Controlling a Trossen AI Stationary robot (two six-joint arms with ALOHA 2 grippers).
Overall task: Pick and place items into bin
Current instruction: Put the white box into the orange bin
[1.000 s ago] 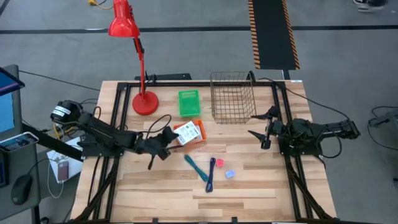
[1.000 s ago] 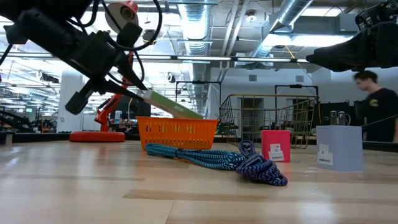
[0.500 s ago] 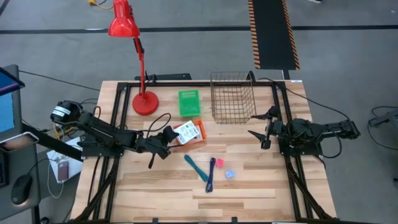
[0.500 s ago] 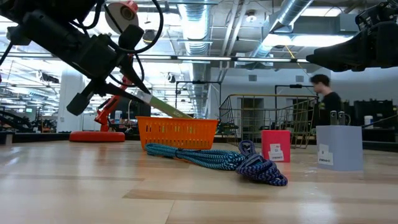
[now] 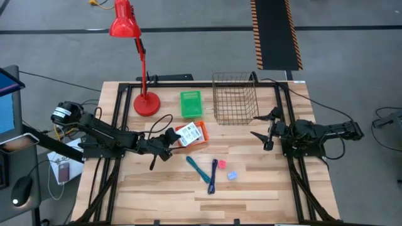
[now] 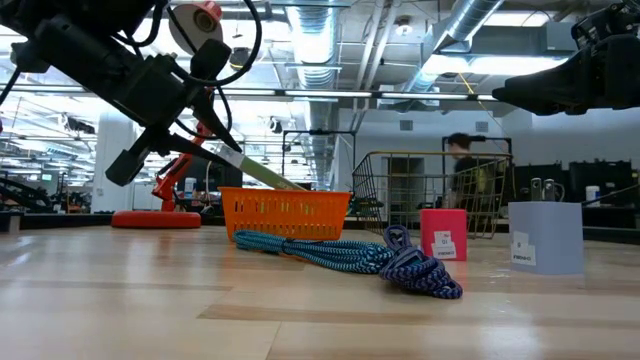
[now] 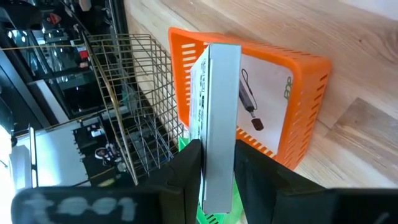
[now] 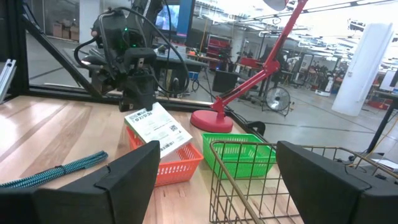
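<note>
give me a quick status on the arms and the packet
Left gripper shut on white packet, its lower end in the orange bin. Right gripper open, idle by wire basket. Nothing in the way.

A red desk lamp [image 5: 139,59] is seen at the far left part of the wooden table [image 5: 157,194], its round base [image 5: 146,103] resting on the wood and its shade [image 5: 122,20] reaching beyond the table's edge. A black and yellow striped strip [image 5: 274,34] is laid on the grey floor behind the table. In the low view, a person [image 6: 463,165] is visible in the room beyond, partly hidden by wire mesh.
</note>
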